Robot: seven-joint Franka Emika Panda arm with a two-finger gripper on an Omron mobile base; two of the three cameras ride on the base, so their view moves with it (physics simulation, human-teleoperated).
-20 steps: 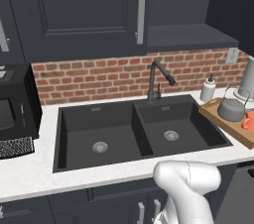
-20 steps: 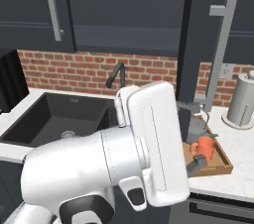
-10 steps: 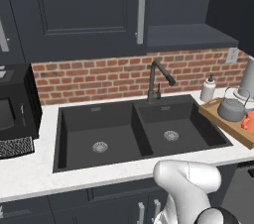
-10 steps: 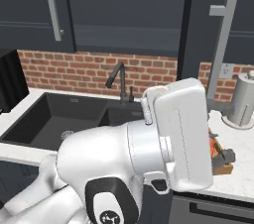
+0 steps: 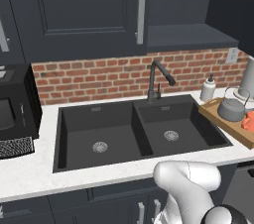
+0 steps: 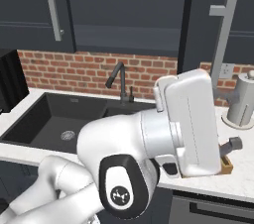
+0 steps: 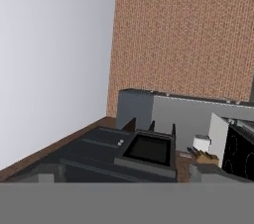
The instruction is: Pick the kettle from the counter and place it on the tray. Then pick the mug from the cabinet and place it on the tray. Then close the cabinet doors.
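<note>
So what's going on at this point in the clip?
The kettle and the orange mug both sit on the wooden tray at the right end of the counter, beside the black sink. A cabinet door on the right stands open, so closing the doors looks like what's left. The arm is holding nothing in these pictures; its open gripper isn't visibly on any handle yet.
</note>
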